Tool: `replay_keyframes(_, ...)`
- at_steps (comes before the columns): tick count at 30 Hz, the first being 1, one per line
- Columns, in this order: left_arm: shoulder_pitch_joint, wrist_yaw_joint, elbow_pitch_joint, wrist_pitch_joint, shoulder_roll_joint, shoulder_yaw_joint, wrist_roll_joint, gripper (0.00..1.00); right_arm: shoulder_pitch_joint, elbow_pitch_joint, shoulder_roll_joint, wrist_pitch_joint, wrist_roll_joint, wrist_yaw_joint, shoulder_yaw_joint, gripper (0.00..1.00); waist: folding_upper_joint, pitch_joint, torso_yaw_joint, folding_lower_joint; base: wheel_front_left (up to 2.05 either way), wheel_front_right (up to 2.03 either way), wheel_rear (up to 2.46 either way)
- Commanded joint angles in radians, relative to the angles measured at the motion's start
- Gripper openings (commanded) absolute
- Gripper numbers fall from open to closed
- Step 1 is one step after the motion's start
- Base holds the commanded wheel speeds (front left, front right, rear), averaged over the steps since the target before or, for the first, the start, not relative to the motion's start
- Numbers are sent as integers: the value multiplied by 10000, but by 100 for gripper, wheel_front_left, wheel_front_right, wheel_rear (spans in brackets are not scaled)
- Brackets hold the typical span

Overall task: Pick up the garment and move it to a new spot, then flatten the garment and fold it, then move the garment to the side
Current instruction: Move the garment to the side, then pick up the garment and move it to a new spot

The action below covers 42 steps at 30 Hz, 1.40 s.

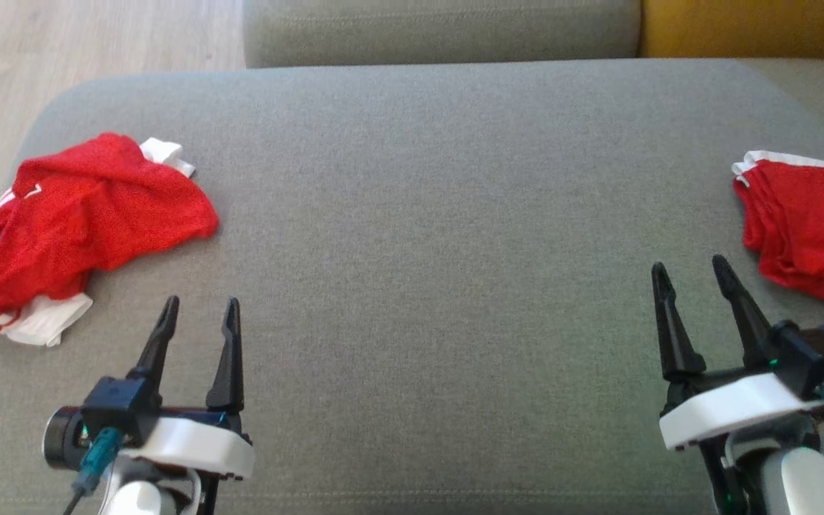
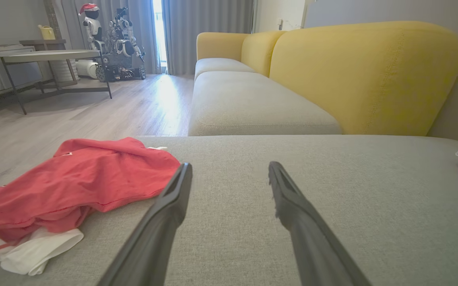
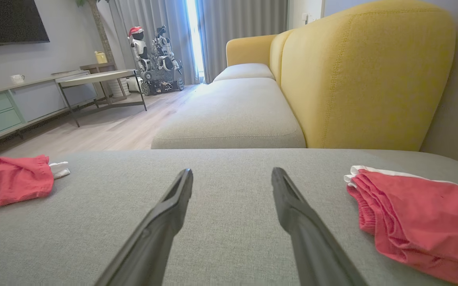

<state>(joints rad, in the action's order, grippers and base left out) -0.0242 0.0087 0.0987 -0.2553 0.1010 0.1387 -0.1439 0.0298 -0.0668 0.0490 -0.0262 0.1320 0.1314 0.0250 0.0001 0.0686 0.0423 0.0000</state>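
Note:
A crumpled red garment with white trim (image 1: 83, 222) lies at the left end of the grey cushion (image 1: 440, 236); it also lies left of the fingers in the left wrist view (image 2: 74, 182) and at the far left of the right wrist view (image 3: 10, 178). My left gripper (image 1: 199, 307) hovers open just right of and nearer than it, holding nothing. A folded red garment (image 1: 809, 229) rests at the right edge, seen too in the right wrist view (image 3: 420, 222). My right gripper (image 1: 691, 270) is open and stands left of that folded pile.
The cushion's broad middle lies between the two garments. Behind it runs a grey sofa seat (image 2: 249, 103) with a yellow backrest (image 3: 364, 75). Wooden floor (image 1: 61, 50) lies off the left edge. A side table (image 2: 50, 59) and another robot (image 2: 113, 43) stand far back.

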Motion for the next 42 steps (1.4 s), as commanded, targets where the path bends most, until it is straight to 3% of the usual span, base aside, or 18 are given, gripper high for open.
replay_keyframes(1, 167, -20, -283, 35, 192, -276, -61, 100, -84, -340, 15, 80, 61, -7, 194, 100, -1, -192, -50, 0, 0, 0, 0)
replay_keyframes(12, -270, -16, -327, 281, 300, -100, -128, 100, 433, -422, 13, -45, 162, -7, 114, 100, -1, -719, -104, 0, 0, 0, 0)
replay_keyframes(42, -221, 199, -421, 364, 444, 55, -315, 100, 529, -488, 13, -106, 166, -7, 27, 100, -1, -809, 14, 0, 0, 0, 0)
